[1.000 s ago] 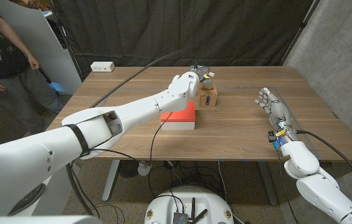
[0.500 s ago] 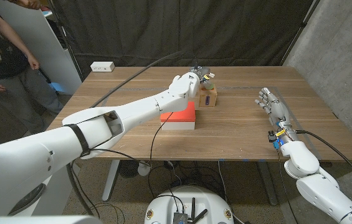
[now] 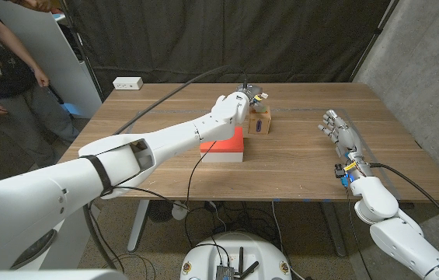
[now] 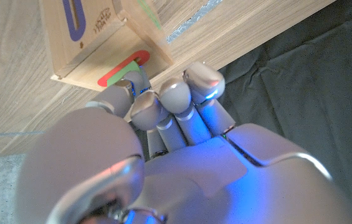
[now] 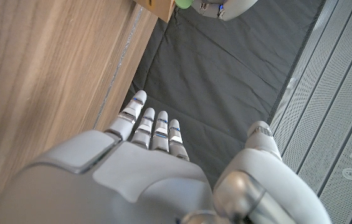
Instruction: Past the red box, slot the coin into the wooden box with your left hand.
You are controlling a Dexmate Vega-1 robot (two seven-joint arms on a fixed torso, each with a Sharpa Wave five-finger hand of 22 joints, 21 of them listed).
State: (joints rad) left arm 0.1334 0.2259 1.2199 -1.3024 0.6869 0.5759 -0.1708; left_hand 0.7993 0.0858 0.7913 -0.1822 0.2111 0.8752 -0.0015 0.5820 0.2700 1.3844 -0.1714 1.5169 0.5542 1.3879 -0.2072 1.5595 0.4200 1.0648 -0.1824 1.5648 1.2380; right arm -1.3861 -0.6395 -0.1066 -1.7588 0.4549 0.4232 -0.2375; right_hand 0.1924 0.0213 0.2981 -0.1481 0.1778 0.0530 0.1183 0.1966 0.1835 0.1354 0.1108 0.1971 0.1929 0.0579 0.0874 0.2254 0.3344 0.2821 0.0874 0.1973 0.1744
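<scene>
The left hand (image 3: 238,100) hovered over the wooden box (image 3: 259,120) near the table's far edge, just behind the red box (image 3: 223,145), fingers curled, probably pinching the coin (image 4: 123,68) at the slot. The right hand (image 3: 338,130) rested with fingers straight, holding nothing.

The coin cannot be made out in the head view: the left hand (image 3: 238,101) covers the top of the wooden box (image 3: 259,121), and its fingertips there are too small to read. In the left wrist view the curled fingers (image 4: 169,99) hide whatever they pinch, and the wooden box is cut off by the picture's edge. The left forearm hides part of the red box (image 3: 224,145).
</scene>
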